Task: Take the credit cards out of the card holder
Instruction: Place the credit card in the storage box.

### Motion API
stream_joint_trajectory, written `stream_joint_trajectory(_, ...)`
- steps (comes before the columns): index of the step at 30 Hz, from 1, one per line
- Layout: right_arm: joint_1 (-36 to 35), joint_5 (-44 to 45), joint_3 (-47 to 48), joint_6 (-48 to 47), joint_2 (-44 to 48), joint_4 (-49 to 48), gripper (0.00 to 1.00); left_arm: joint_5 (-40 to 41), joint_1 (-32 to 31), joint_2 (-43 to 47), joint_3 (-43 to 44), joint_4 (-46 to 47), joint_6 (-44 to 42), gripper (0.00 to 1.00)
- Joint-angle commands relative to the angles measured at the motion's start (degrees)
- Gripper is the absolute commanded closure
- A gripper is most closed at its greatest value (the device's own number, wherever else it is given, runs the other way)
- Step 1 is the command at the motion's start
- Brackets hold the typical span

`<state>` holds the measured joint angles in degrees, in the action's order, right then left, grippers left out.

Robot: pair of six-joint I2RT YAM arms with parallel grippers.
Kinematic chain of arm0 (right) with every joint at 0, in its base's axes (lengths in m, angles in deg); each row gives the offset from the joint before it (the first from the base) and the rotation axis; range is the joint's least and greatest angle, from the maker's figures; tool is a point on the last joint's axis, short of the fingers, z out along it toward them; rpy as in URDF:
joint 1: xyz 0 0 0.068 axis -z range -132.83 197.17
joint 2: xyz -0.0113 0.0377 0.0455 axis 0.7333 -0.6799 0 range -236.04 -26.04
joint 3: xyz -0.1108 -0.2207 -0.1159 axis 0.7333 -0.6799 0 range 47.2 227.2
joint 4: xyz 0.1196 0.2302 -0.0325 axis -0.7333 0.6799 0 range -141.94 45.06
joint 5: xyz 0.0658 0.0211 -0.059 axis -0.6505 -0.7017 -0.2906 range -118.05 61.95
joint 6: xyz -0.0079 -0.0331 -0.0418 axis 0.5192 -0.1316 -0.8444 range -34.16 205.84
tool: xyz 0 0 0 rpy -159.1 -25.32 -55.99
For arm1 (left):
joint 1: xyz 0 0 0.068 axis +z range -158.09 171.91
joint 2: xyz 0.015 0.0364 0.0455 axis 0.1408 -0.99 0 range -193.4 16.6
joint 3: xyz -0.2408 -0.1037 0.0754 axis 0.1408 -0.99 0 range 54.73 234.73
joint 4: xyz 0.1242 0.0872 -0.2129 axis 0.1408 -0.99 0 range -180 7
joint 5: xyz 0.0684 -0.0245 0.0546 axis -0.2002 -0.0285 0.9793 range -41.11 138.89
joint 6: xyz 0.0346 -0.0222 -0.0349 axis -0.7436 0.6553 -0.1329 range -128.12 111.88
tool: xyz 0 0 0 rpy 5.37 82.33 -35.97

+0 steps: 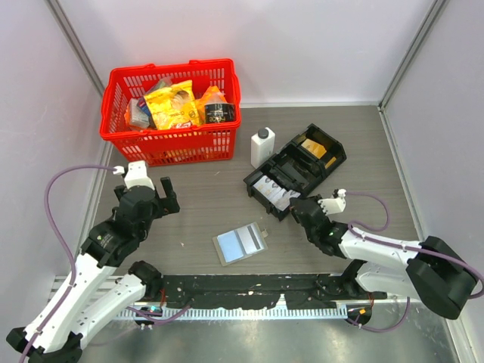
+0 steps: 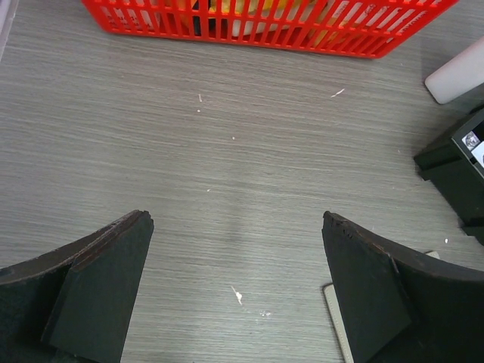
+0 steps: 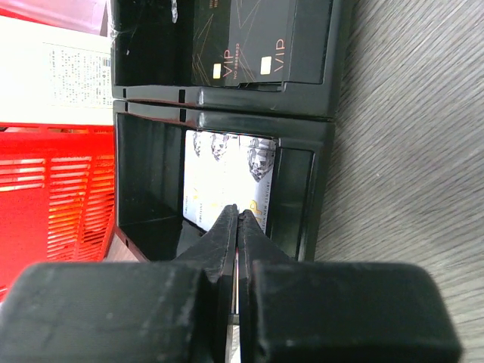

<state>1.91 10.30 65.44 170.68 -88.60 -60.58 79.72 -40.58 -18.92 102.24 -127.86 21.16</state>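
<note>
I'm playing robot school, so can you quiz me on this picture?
1. True or false: the left gripper is shut.
2. The card holder is: A) held by a gripper, B) lying open on the table, C) standing on its edge.
3. Fill in: the shut right gripper has its tips over the black ____.

Key: 1 false, it is open. 2 B. 3 tray.
</note>
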Motion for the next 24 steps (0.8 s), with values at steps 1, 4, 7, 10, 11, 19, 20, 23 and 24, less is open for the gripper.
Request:
stream_joint_trajectory(1, 0.0, 1.8, 2.8, 2.3, -2.9, -5.6, 0.99, 1.7, 0.3, -0.1, 0.5, 1.8, -1.2, 0.00)
stream_joint_trajectory(4, -0.2, 1.8, 3.4, 2.3, -4.8, -6.7, 0.99, 1.9, 0.4, -0.2, 0.5, 1.5, -1.3, 0.00)
stream_joint_trajectory(7, -0.2, 1.6, 3.7, 2.5, -6.3, -7.5, 0.99, 2.0, 0.4, -0.3, 0.4, 1.4, -1.3, 0.00)
stream_joint_trajectory(10, -0.2, 1.8, 4.0, 2.4, -7.4, -7.6, 0.99, 1.9, 0.3, -0.4, 0.4, 1.4, -1.3, 0.00)
stream_joint_trajectory(11, -0.3, 2.0, 4.0, 2.1, -7.7, -7.5, 0.98, 1.9, 0.4, -0.5, 0.4, 1.4, -1.4, 0.00)
stream_joint_trajectory(19, -0.2, 1.0, 4.3, -0.1, -4.5, -2.1, 0.71, 2.0, 0.5, -1.2, 0.4, 1.2, -0.8, 0.00)
stream_joint_trajectory(20, -0.2, 0.9, 4.6, -1.1, -3.7, -1.1, 0.69, 1.9, 0.4, -1.5, 0.5, 1.0, -0.5, 0.00)
stream_joint_trajectory(23, -0.2, 1.1, 5.8, -2.0, 0.1, 4.4, 0.64, -0.1, 0.5, -2.1, 0.6, 1.4, 0.3, 0.00)
stream_joint_trajectory(24, -0.2, 1.0, 5.9, -2.3, 1.1, 6.3, 0.63, -0.9, 0.4, -2.4, 0.7, 1.5, 0.3, 0.00)
